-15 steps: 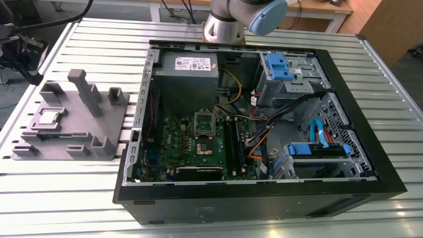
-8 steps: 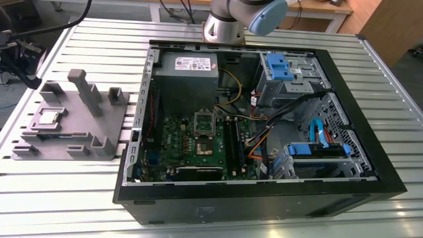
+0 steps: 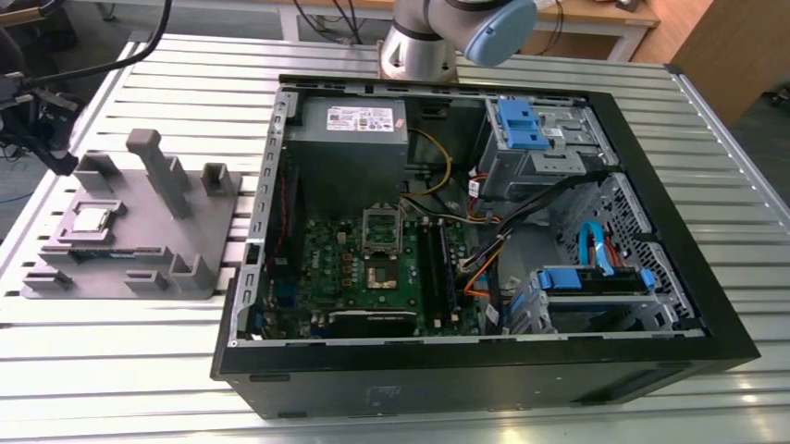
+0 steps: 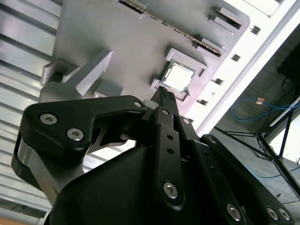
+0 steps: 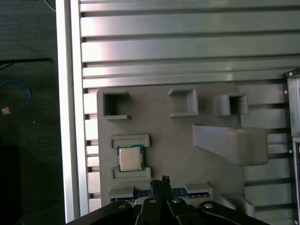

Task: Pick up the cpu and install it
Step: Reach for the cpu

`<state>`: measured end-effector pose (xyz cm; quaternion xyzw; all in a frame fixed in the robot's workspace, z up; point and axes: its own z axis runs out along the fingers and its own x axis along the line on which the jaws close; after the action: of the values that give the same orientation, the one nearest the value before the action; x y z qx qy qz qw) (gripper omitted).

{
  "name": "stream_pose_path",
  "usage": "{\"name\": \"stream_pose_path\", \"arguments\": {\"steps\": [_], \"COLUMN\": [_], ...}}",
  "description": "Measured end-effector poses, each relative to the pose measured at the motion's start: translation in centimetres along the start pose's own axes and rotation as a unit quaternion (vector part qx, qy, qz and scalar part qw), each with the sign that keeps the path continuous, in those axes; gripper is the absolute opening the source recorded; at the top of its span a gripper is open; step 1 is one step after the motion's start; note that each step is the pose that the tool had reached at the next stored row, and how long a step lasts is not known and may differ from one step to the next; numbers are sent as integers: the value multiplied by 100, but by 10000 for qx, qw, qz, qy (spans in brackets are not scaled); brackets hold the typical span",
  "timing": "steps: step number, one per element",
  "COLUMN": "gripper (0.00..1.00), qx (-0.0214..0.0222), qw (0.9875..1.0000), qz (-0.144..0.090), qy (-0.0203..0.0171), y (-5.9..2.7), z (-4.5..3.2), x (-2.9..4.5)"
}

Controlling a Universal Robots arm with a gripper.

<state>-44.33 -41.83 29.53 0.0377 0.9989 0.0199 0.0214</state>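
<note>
The cpu (image 3: 91, 220) is a small silvery square chip lying flat in a recess of the grey plastic block (image 3: 136, 236), at the exterior view's left, outside the computer case. In both wrist views my gripper hovers above that block with its black fingers drawn together and nothing between them. The tips of my gripper (image 5: 164, 180) stand a little to one side of the cpu (image 5: 130, 158), apart from it. In the second wrist view the gripper (image 4: 163, 93) points just short of the cpu (image 4: 178, 77). The green motherboard (image 3: 358, 273) with its metal socket frame (image 3: 380, 242) lies inside the case.
The open black computer case (image 3: 691, 277) takes up the middle and right of the slatted metal table (image 3: 124, 370). Upright posts (image 3: 158, 171) rise from the grey block. Black gear with a cable (image 3: 37, 125) hangs at the exterior view's far left. The table edge (image 5: 70, 117) runs close to the block.
</note>
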Motion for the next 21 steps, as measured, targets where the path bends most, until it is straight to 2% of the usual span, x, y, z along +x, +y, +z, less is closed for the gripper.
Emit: {"name": "stream_pose_path", "arguments": {"steps": [15,21], "gripper": [11,11], "qx": [-1,0], "qw": [10000,10000], "qz": [0,0], "qy": [-1,0], "y": [-2,-12], "z": [18,47], "x": [16,74]}}
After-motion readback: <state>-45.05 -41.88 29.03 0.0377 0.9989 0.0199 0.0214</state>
